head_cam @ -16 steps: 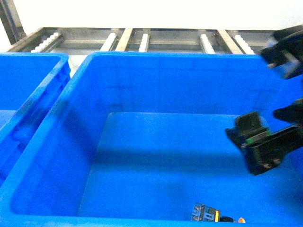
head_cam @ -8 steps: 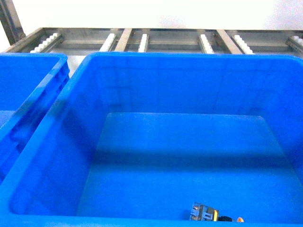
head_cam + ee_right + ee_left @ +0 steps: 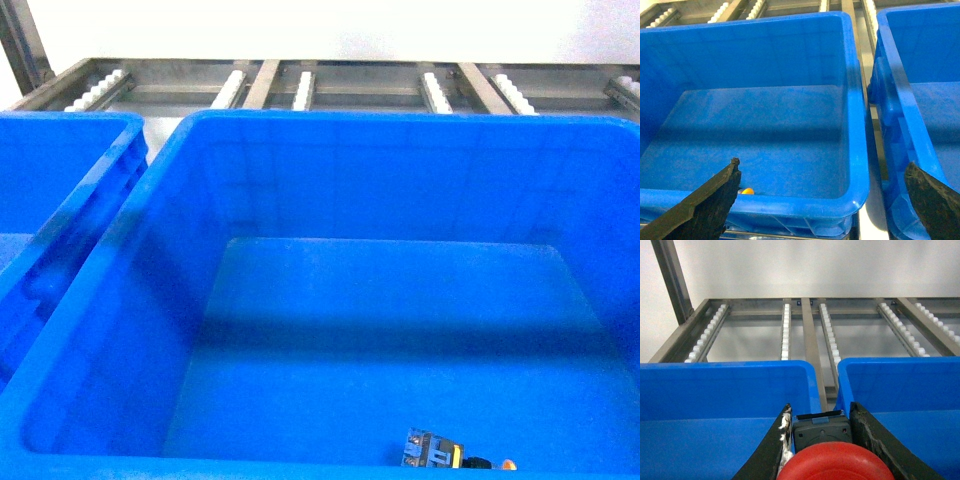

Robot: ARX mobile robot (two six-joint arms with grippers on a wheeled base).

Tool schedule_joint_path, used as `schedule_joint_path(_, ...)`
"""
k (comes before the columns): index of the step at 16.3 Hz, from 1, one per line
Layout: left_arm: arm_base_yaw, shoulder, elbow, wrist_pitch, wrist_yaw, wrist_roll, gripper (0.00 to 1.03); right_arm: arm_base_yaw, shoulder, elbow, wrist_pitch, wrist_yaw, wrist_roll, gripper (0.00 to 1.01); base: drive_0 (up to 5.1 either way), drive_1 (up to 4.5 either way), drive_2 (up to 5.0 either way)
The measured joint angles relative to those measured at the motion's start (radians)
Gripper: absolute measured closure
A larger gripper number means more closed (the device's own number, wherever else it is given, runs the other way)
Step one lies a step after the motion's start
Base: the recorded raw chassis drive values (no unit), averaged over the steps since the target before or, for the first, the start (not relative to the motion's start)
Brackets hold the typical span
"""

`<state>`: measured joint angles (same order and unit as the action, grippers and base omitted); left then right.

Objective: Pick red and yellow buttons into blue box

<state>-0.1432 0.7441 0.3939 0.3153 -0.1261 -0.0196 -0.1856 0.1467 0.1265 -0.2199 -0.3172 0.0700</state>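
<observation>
While the deep blue box (image 3: 150, 300) fills the head view, the yellow button (image 3: 438, 451) lies on its floor by the near wall. The left gripper (image 3: 822, 440) pinches the red button (image 3: 836, 464); the right gripper's (image 3: 825, 200) fingers are spread wide.

Button (image 3: 435, 449) on box (image 3: 150, 200) floor, near front wall; second bin (image 3: 60, 170) left.

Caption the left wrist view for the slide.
Left gripper holds the red button above the gap between two blue bins, roller rack behind.
</observation>
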Motion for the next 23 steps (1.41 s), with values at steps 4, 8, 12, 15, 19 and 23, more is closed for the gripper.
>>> schedule_joint_path(4,0.0,0.005,0.0,0.011,0.014,0.001,0.73,0.025,-0.006,-0.018,-0.015,0.064,-0.01,0.03,0.0,0.0,0.0)
schedule_joint_path(8,-0.066,0.316,0.15,0.042,0.224,0.082,0.73,0.025,-0.006,-0.018,-0.014,0.064,-0.01,0.03,0.0,0.0,0.0)
schedule_joint_path(12,-0.267,0.705,0.436,-0.155,0.351,0.353,0.74,0.025,-0.006,-0.018,-0.015,0.064,-0.01,0.03,0.0,0.0,0.0)
schedule_joint_path(15,-0.365,1.003,0.626,-0.275,0.229,0.399,0.74,0.025,-0.006,-0.018,-0.014,0.064,-0.011,0.03,0.0,0.0,0.0)
schedule_joint_path(19,-0.443,1.123,0.655,-0.269,0.126,0.436,0.61,0.025,-0.006,-0.018,-0.014,0.064,-0.011,0.03,0.0,0.0,0.0)
schedule_joint_path(23,-0.437,1.126,0.615,-0.176,0.12,0.357,0.12,0.025,-0.006,-0.018,-0.015,0.064,-0.011,0.03,0.0,0.0,0.0)
